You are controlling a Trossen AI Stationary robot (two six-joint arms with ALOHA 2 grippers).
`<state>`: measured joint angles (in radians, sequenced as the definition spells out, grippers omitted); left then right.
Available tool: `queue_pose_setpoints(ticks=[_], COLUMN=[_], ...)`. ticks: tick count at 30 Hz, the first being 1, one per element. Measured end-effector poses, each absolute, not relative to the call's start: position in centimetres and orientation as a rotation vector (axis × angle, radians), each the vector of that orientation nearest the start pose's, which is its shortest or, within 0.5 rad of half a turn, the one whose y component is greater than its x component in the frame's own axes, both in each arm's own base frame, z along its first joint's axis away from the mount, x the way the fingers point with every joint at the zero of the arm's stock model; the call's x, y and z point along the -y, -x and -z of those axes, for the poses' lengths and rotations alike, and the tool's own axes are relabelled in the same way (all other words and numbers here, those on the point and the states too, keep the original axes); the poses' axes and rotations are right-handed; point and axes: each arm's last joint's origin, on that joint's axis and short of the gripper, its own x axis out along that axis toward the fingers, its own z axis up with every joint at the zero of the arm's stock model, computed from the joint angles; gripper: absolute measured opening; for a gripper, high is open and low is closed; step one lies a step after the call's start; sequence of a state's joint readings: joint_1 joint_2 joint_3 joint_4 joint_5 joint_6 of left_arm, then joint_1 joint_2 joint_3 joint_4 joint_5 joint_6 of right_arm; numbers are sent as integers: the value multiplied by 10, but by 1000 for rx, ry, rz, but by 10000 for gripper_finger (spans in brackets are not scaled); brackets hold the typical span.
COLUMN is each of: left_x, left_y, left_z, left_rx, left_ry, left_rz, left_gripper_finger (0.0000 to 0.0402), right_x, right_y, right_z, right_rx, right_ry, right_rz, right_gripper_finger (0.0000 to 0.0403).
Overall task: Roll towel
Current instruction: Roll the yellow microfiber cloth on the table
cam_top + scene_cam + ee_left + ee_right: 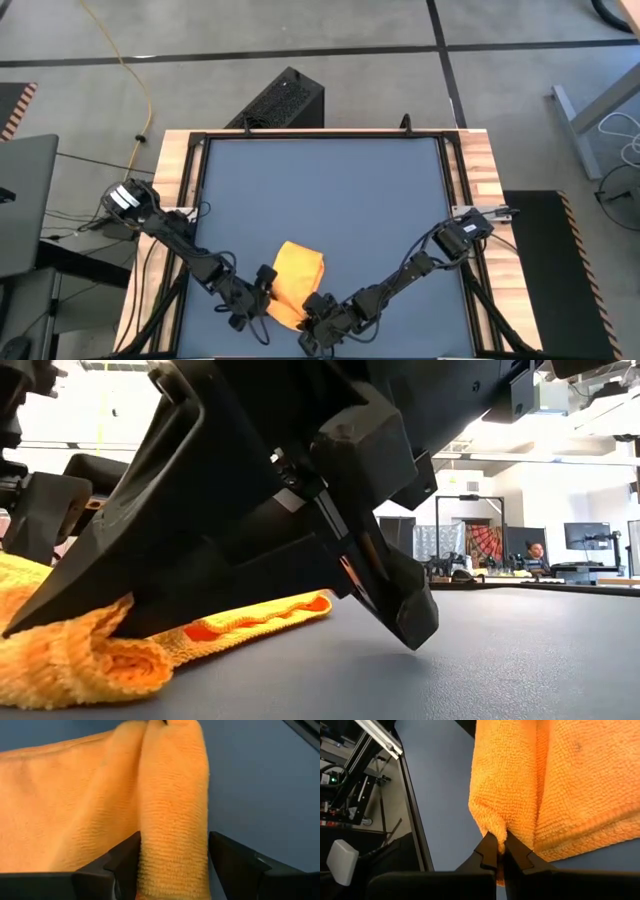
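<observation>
The yellow-orange towel lies on the blue-grey tabletop near the middle of its near edge, with one edge rolled up into a thick ridge. My left gripper is open at the towel's left side, one finger on either side of the ridge. My right gripper is at the towel's near end, shut on the ridge. In the low view the towel lies bunched under the dark gripper bodies. My left gripper is open with the rolled ridge between its fingers; whether either finger touches the cloth, I cannot tell. My right gripper pinches the end of the rolled ridge between its two shut fingertips, several layers bunched together. The fingers come slanting down from the table's near right and lie along the ridge. The rest of the towel lies on the table.
Wooden rails frame the tabletop on both sides. A black box stands on the floor beyond the far edge and a laptop sits off the left side. Bare tabletop stretches from the towel toward the far edge.
</observation>
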<state>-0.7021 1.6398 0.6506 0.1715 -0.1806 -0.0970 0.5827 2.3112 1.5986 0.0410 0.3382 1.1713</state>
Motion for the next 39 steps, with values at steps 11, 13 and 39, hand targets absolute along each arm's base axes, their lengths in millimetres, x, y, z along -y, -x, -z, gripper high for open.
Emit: queue_pose_setpoints(ticks=[11, 13, 39], left_x=[184, 183, 145], left_y=[-224, -224, -239], left_z=[-128, -128, -123], left_rx=[-809, -828, -1153], left_ry=[-113, -57, 445], left_rz=[498, 502, 552], left_gripper_finger=[49, 15, 2], right_x=[-263, -263, -249], right_y=[-422, -422, -419], right_z=[-124, -124, -157], right_rx=[-647, -647, -755], right_ry=[-862, -866, -834], right_rz=[159, 160, 80], right_gripper_finger=[37, 39, 181])
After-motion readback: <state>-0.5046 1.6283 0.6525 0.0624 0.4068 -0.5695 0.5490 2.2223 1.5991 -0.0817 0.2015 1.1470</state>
